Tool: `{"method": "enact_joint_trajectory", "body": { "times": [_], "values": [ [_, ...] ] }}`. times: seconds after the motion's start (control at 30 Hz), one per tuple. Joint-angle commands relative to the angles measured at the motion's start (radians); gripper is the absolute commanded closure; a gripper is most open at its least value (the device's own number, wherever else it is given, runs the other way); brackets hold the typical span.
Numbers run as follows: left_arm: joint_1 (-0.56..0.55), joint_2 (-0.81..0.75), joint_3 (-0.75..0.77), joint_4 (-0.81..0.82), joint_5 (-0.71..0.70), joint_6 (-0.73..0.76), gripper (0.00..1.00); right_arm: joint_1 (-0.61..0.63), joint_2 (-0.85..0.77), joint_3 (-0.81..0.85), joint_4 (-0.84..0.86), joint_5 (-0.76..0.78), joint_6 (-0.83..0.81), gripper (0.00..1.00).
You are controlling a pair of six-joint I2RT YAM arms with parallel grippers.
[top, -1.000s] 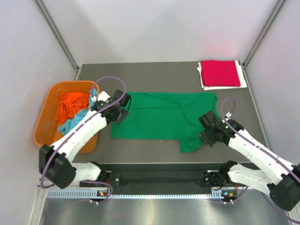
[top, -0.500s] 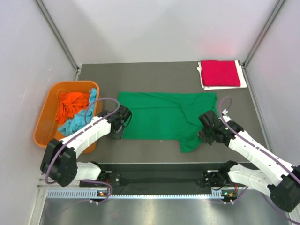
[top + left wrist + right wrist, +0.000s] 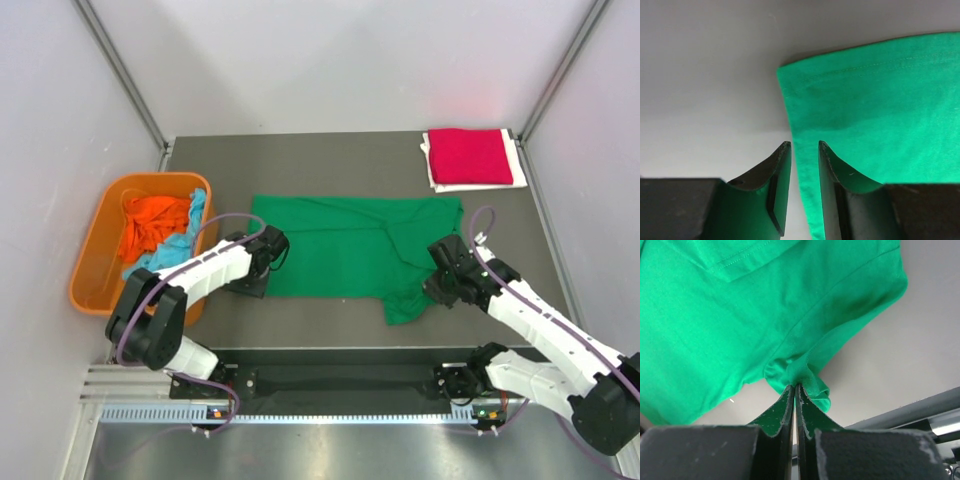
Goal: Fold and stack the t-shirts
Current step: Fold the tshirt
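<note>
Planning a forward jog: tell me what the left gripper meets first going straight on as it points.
Likely the green t-shirt: its side edge lies between the left gripper's open jaws, with bare table beyond. Its height above the cloth is unclear.

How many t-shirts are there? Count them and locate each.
5: green shirt spread centrally, red shirt folded on a white one far right, orange shirt and blue shirt crumpled in the tub. More may hide beneath those.
</note>
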Motion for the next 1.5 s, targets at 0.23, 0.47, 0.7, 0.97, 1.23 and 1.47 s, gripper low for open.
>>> {"method": "enact_joint_trajectory", "body": {
  "times": [0.23, 0.47, 0.7, 0.97, 1.23, 1.47],
  "values": [
    [-0.009, 0.053, -0.036, 0.100, -0.005, -0.097, 0.66, -0.033, 0.011, 0.000, 0.042, -0.023, -0.042, 1.00],
    [-0.033, 0.065, -0.068, 0.094, 0.000, -0.144, 0.72, -0.039, 0.010, -0.001, 0.041, -0.027, -0.042, 1.00],
    [-0.041, 0.058, -0.013, 0.035, -0.034, -0.126, 1.00, -0.043, 0.005, 0.020, 0.009, 0.006, -0.031, 1.00],
    [-0.042, 0.090, 0.185, -0.111, -0.170, -0.048, 1.00, -0.080, 0.022, 0.149, -0.082, 0.177, -0.026, 1.00],
    [-0.035, 0.154, 0.289, -0.105, -0.246, -0.013, 1.00, -0.207, 0.129, 0.238, -0.025, 0.197, -0.153, 1.00],
    [0.016, 0.318, 0.470, -0.151, -0.232, 0.050, 1.00, -0.335, 0.287, 0.382, -0.017, 0.168, -0.275, 1.00]
  ]
}}
